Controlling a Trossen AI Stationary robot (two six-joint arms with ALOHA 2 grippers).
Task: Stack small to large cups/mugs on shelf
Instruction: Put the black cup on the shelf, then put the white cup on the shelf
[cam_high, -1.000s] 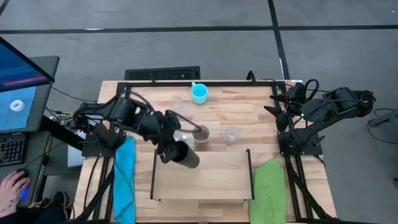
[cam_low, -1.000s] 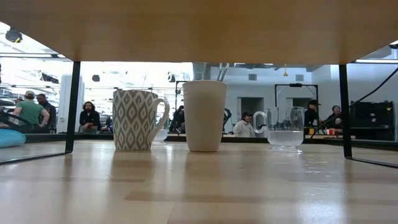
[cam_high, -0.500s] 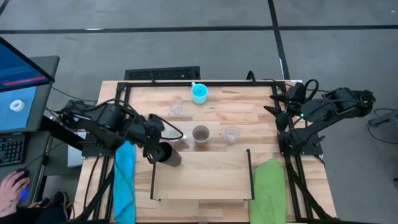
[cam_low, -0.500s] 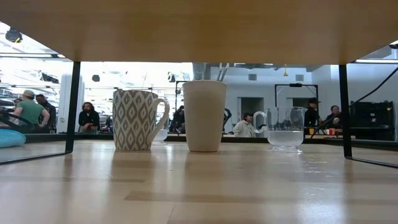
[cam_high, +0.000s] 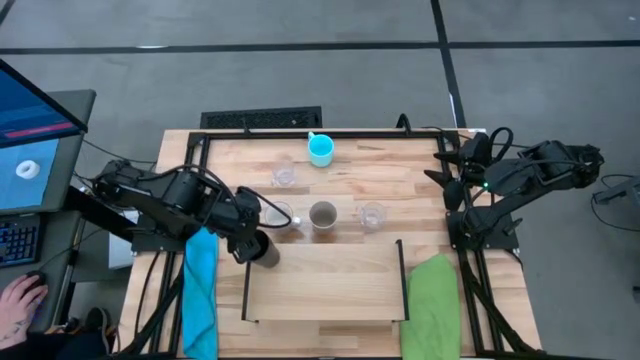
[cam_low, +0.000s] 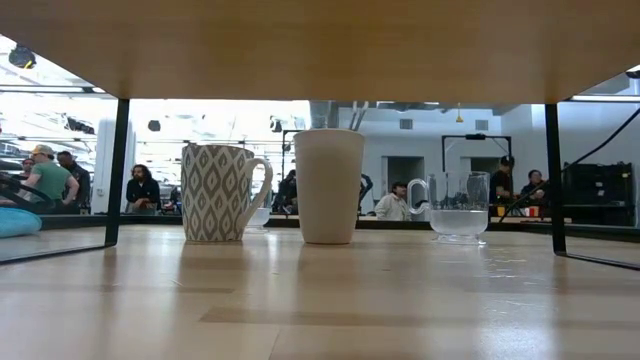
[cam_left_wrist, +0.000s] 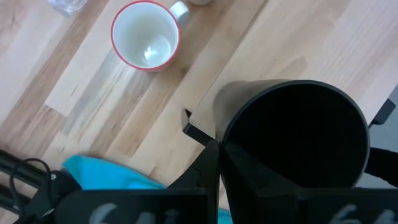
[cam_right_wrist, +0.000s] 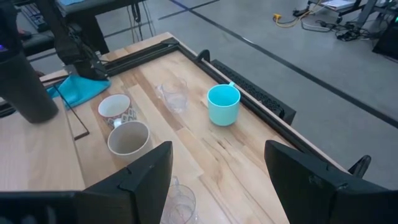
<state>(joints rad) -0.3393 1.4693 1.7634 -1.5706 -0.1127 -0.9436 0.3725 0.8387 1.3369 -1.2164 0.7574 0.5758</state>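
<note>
Light-wood tabletop (cam_high: 400, 170), black-framed, grey floor around. Black tumbler (cam_high: 262, 249) clamped in left gripper (cam_high: 250, 247), upright, at the left rail of the shelf (cam_high: 325, 285); fingers closed tight on its wall, mouth wide and dark in left wrist view (cam_left_wrist: 298, 134). White patterned mug (cam_high: 281, 215) just beside, handle toward beige-tan mug (cam_high: 322, 215). Handled clear glass (cam_high: 372, 216) next in the row, apart from the beige-tan mug. Second clear glass (cam_high: 285, 176) and blue mug (cam_high: 320, 150) farther back. Blue cloth (cam_high: 200, 285) at left edge, green cloth (cam_high: 432, 305) at right. Right gripper (cam_high: 445, 160) parked at far right corner, fingers spread wide, nothing between them.
</note>
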